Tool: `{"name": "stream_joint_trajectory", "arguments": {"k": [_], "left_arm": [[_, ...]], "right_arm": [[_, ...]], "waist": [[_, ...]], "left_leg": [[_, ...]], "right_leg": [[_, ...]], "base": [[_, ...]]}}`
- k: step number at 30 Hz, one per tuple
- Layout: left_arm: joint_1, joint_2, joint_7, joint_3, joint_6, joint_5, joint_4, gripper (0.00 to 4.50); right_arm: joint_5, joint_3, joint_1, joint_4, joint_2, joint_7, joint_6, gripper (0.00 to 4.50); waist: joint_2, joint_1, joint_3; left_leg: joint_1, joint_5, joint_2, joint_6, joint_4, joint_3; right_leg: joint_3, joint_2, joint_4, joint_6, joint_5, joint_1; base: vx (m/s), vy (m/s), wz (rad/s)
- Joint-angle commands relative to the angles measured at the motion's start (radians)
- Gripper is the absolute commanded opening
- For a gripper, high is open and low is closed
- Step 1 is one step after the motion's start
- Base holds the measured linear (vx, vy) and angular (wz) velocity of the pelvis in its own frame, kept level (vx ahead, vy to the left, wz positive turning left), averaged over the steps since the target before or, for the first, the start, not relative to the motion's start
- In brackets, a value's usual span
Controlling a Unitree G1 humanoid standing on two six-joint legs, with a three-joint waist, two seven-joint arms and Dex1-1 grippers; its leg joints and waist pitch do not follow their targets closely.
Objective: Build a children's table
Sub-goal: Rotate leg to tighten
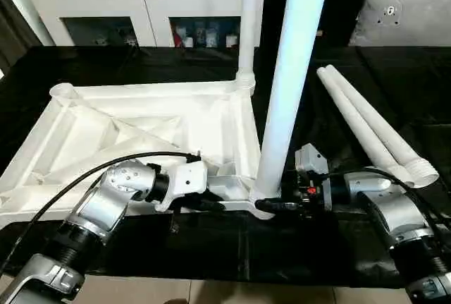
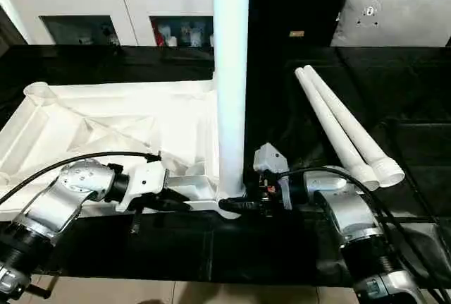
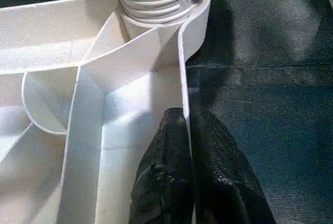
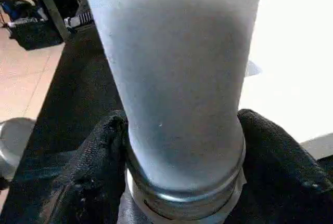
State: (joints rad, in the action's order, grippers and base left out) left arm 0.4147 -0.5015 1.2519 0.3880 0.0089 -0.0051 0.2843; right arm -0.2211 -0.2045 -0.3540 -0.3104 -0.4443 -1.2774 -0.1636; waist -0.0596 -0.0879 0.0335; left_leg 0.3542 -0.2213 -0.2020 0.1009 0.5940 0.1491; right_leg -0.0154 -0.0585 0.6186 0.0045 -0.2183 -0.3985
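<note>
Here the white plastic rectangular tabletop (image 1: 141, 135) lies upside down, ribs up, on a black cloth-covered surface (image 1: 211, 247), and everything else is best placed from it. At its near right corner socket stands a long white tubular leg (image 1: 292, 78), upright, its threaded end showing above the socket — not yet fully seated, I judge. A second white leg (image 1: 248, 22) rises from the far right corner. Two spare white tubular legs (image 1: 366, 124) lie side by side on the cloth, right of the tabletop.

The right gripper (image 4: 182, 156) has its fingers (image 4: 88, 172) clamped around the near leg's base, one on each side. The left gripper (image 3: 190, 172) has its fingers together, pinching the tabletop's thin raised rim near that socket.

To turn the leg home — keep it plumb, twist in short strokes and regrip low. The left hold should brace the tabletop against spinning; a tilted leg would likely cross the thread.
</note>
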Motion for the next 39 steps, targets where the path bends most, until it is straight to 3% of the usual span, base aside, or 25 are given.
{"name": "stream_joint_trajectory", "arguments": {"k": [1, 2, 3, 4, 5, 6, 8, 10, 11, 13, 16, 17, 24, 28, 32, 39], "left_arm": [[-0.027, 0.022, -0.003, 0.025, 0.052, 0.001, -0.02, 0.0], [-0.028, 0.029, -0.016, 0.02, 0.062, -0.001, -0.022, 0.0], [-0.029, 0.051, -0.057, 0.009, 0.1, -0.005, -0.027, 0.0], [-0.029, 0.083, -0.108, 0.002, 0.152, -0.006, -0.038, 0.0], [-0.029, 0.088, -0.114, 0.002, 0.158, -0.006, -0.04, 0.0], [-0.03, 0.13, -0.168, -0.001, 0.211, -0.005, -0.057, 0.0], [-0.03, 0.188, -0.24, -0.007, 0.265, 0.0, -0.073, 0.0], [-0.017, 0.27, -0.343, -0.012, 0.302, 0.021, -0.061, 0.0], [-0.017, 0.27, -0.343, -0.012, 0.302, 0.021, -0.061, 0.0], [0.005, 0.348, -0.441, -0.02, 0.314, 0.045, -0.014, 0.0], [0.016, 0.38, -0.479, -0.018, 0.318, 0.061, 0.005, 0.0], [0.018, 0.389, -0.491, -0.016, 0.33, 0.067, 0.002, 0.0], [0.008, 0.332, -0.471, -0.016, 0.331, 0.104, -0.011, 0.0], [0.01, 0.255, -0.426, -0.012, 0.263, 0.131, 0.023, 0.0], [0.012, 0.21, -0.379, -0.017, 0.23, 0.132, 0.043, 0.0], [0.021, 0.124, -0.232, 0.001, 0.129, 0.093, 0.068, 0.0]], "right_arm": [[-0.02, -0.012, 0.011, 0.048, 0.037, 0.042, -0.06, 2.79], [-0.015, -0.015, 0.013, 0.05, 0.042, 0.054, -0.068, 2.79], [0.002, -0.021, 0.015, 0.05, 0.059, 0.093, -0.082, 2.78], [0.025, -0.021, 0.012, 0.04, 0.095, 0.163, -0.091, 2.78], [0.028, -0.02, 0.011, 0.038, 0.101, 0.174, -0.092, 2.78], [0.037, 0.0, -0.004, 0.019, 0.162, 0.276, -0.106, 2.78], [0.043, 0.027, -0.026, -0.007, 0.236, 0.395, -0.127, 2.78], [0.066, 0.04, -0.054, -0.053, 0.308, 0.516, -0.122, 2.77], [0.066, 0.04, -0.054, -0.053, 0.308, 0.516, -0.122, 2.77], [0.09, 0.067, -0.09, -0.117, 0.37, 0.667, -0.149, 2.77], [0.101, 0.073, -0.1, -0.136, 0.396, 0.713, -0.152, 2.77], [0.107, 0.075, -0.098, -0.134, 0.408, 0.715, -0.155, 3.12], [0.107, 0.095, -0.06, -0.092, 0.386, 0.691, -0.098, 3.88], [0.076, 0.115, -0.015, -0.03, 0.309, 0.601, -0.056, 4.27], [0.069, 0.127, 0.006, -0.003, 0.233, 0.506, -0.029, 4.45], [0.064, 0.118, 0.011, 0.012, 0.091, 0.333, 0.027, 4.45]], "waist": [[0.011, 0.002, -0.056], [0.014, 0.004, -0.056], [0.007, 0.002, -0.055], [0.012, 0.007, -0.052], [0.006, 0.009, -0.049], [0.011, 0.012, -0.045], [0.007, 0.027, -0.042], [0.003, 0.045, -0.039], [0.007, 0.05, -0.04], [0.005, 0.056, -0.042], [0.007, 0.055, -0.044], [0.004, 0.053, -0.045], [-0.004, 0.054, -0.047], [-0.006, 0.049, -0.052], [-0.01, 0.046, -0.056], [-0.008, 0.04, -0.056]], "left_leg": [[0.004, -0.018, -0.013, -0.087, -0.055, 0.014], [0.004, -0.019, -0.013, -0.081, -0.055, 0.015], [0.004, -0.03, -0.012, -0.076, -0.056, 0.013], [0.004, -0.052, -0.012, -0.061, -0.059, 0.015], [0.003, -0.07, -0.011, -0.049, -0.061, 0.014], [0.002, -0.106, -0.009, -0.03, -0.065, 0.013], [0.002, -0.15, -0.006, 0.004, -0.073, 0.01], [0.001, -0.177, -0.007, 0.016, -0.075, 0.009], [0.003, -0.184, -0.003, 0.014, -0.075, 0.007], [0.007, -0.172, -0.003, 0.008, -0.073, 0.007], [0.007, -0.159, 0.001, -0.004, -0.07, 0.008], [0.008, -0.151, -0.001, -0.009, -0.07, 0.008], [0.008, -0.159, -0.006, -0.013, -0.074, 0.006], [0.008, -0.142, -0.008, -0.029, -0.071, 0.005], [0.009, -0.083, -0.007, -0.048, -0.065, 0.007], [0.008, -0.073, -0.007, -0.068, -0.061, 0.009]], "right_leg": [[0.022, -0.049, -0.05, -0.269, 0.087, 0.058], [0.023, -0.049, -0.051, -0.269, 0.086, 0.059], [0.022, -0.05, -0.051, -0.269, 0.071, 0.058], [0.023, -0.049, -0.055, -0.265, 0.04, 0.057], [0.024, -0.05, -0.058, -0.262, 0.011, 0.055], [0.025, -0.052, -0.067, -0.245, -0.069, 0.055], [0.026, -0.053, -0.077, -0.215, -0.199, 0.055], [0.026, -0.053, -0.084, -0.204, -0.251, 0.05], [0.025, -0.052, -0.088, -0.191, -0.281, 0.054], [0.026, -0.051, -0.089, -0.187, -0.264, 0.052], [0.027, -0.05, -0.092, -0.18, -0.258, 0.051], [0.027, -0.05, -0.089, -0.177, -0.242, 0.051], [0.025, -0.05, -0.085, -0.199, -0.158, 0.05], [0.025, -0.05, -0.08, -0.209, -0.078, 0.057], [0.022, -0.05, -0.068, -0.241, 0.048, 0.06], [0.02, -0.051, -0.065, -0.26, 0.078, 0.064]], "base": [[0.0, 0.0, 0.0], [0.0, 0.0, 0.0], [0.0, 0.0, 0.0], [0.0, 0.0, 0.0], [0.0, 0.0, 0.0], [0.0, 0.0, 0.0], [-0.03, -0.005, -0.01], [0.0, 0.0, 0.0], [0.0, 0.0, 0.0], [0.0, 0.0, 0.0], [0.0, 0.0, 0.0], [0.0, 0.0, 0.0], [0.0, 0.0, 0.0], [0.0, 0.0, 0.0], [0.0, 0.0, 0.0], [0.0, 0.0, 0.0]]}}
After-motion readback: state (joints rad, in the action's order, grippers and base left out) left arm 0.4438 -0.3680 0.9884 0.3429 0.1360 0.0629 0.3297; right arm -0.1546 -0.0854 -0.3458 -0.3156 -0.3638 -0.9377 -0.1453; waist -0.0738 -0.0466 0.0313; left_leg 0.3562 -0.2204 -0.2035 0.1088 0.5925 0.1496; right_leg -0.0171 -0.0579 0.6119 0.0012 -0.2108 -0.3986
